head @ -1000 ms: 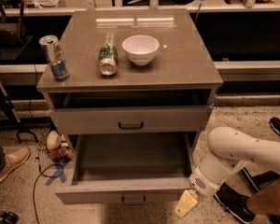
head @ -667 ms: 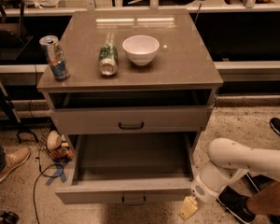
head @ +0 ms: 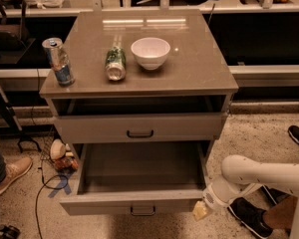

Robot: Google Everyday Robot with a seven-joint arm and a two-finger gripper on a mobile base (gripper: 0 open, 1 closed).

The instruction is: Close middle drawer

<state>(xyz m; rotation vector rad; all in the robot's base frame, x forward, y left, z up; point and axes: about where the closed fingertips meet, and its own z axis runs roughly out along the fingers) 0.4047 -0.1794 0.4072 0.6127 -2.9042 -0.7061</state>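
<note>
The middle drawer (head: pixel 134 202) is pulled far out of the grey-tan cabinet, and its bare interior (head: pixel 142 166) shows. Its low flat front carries a small dark bar handle (head: pixel 142 211). My gripper (head: pixel 200 211), with a yellowish tip on a white arm (head: pixel 254 176), is low at the drawer's front right corner, next to the front panel. The arm comes in from the right. The taller-fronted drawer (head: pixel 139 128) above is slightly out, with a dark gap under the cabinet top.
On the cabinet top (head: pixel 199 68) stand a drink can (head: pixel 59 61), a lying green bottle (head: pixel 115 62) and a white bowl (head: pixel 150 52). Shoes (head: pixel 12 171) and cables lie on the floor at the left. A dark shoe (head: pixel 249 215) is beside my arm at the right.
My arm's elbow has dropped lower and the gripper has moved down by the drawer's front right corner. The middle drawer is about as far out as before.
</note>
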